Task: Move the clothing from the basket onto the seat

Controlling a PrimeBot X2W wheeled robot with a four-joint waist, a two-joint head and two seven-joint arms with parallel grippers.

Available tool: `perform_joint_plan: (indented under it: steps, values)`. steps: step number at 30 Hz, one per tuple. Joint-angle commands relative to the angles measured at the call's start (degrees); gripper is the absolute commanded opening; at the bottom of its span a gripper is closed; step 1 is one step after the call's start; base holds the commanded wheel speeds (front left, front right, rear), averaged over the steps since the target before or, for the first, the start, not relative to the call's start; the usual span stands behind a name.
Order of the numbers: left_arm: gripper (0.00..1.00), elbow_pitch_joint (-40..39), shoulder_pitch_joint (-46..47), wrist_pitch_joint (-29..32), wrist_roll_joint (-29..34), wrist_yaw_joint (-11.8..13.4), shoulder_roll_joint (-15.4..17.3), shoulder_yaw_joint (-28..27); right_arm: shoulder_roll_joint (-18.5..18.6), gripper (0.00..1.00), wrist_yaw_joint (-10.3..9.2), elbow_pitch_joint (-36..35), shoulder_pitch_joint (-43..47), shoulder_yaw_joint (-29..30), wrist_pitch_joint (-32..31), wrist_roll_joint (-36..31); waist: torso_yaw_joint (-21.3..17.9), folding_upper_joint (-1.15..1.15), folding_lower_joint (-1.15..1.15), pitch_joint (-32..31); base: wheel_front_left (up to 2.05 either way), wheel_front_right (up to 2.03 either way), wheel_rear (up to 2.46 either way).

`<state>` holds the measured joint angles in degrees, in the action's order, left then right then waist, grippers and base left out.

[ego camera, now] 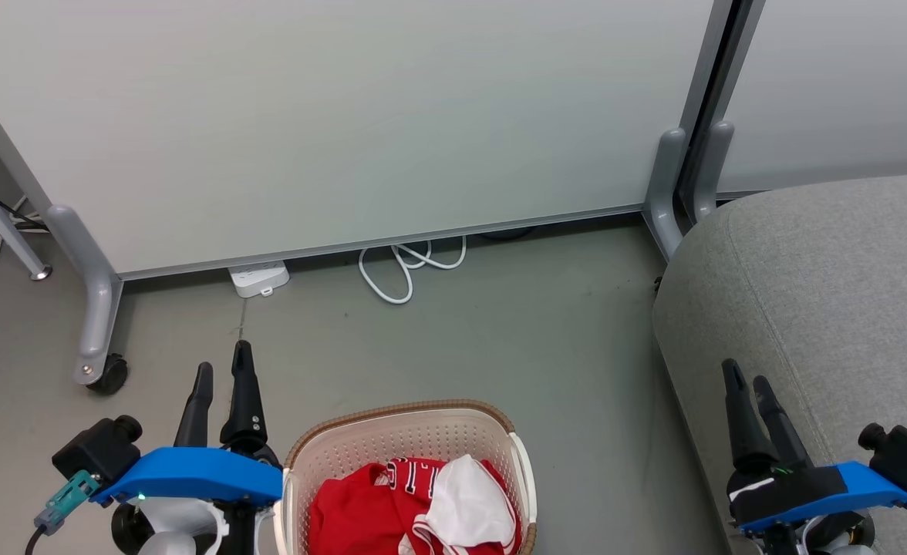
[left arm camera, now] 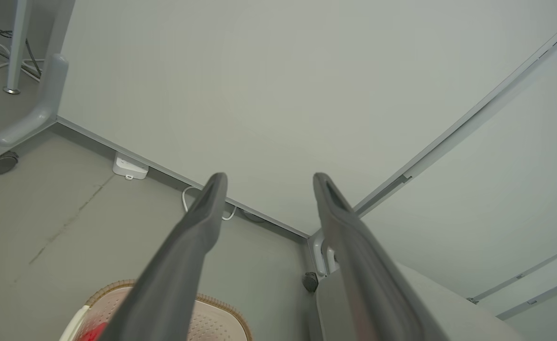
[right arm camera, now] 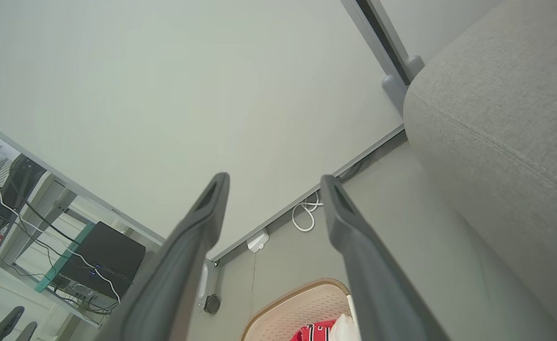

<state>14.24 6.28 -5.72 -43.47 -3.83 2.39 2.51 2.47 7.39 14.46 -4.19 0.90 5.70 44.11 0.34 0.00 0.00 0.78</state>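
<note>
The cream-white basket [ego camera: 407, 428] with a brown rim stands on the floor at the bottom middle of the head view. Red clothing [ego camera: 361, 509] with white trim and a white panel lies crumpled inside it. The grey seat [ego camera: 831, 293] fills the right side. My left gripper [ego camera: 222, 374] hangs open and empty just left of the basket. Over the seat's near-left edge my right gripper [ego camera: 746, 378] is open and empty. In the left wrist view the open left gripper [left arm camera: 266, 182] points over the basket's rim [left arm camera: 221, 303]. The right wrist view has the open right gripper [right arm camera: 274, 182], the basket [right arm camera: 302, 303] and the seat [right arm camera: 501, 128].
A pale wheeled partition [ego camera: 345, 131] stands behind, with grey feet [ego camera: 95, 308] and a caster at left and feet [ego camera: 673, 185] by the seat. A white power strip [ego camera: 259, 279] and looped cable [ego camera: 407, 266] lie at its base. Grey floor separates basket and seat.
</note>
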Motion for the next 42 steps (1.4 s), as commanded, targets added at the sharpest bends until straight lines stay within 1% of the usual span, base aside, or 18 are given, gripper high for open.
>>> perform_joint_plan:
  steps: [1, 17, 42]
  values:
    - [1.00, -0.3, 1.7, -0.7, 2.3, 0.3, 0.5, 0.4, 0.4, 1.00, 0.08, -0.3, -1.0, -0.3, 0.8, -2.4, 0.0, 0.00, 0.00, 0.0, 0.00, 0.00, 0.00]
    - [1.00, 1.5, 2.1, -3.3, 13.0, 0.6, 0.5, 3.0, 0.5, 1.00, 0.10, 0.9, -0.7, -1.6, 3.3, -13.2, 0.3, 0.00, 0.00, -0.3, 0.00, 0.00, 0.00]
    - [1.00, 3.4, 2.7, -6.5, 26.2, 1.2, 0.6, 5.9, 0.5, 1.00, 0.13, 2.0, -0.7, -3.2, 6.5, -25.5, 0.9, 0.00, 0.00, -0.1, 0.00, 0.00, 0.00]
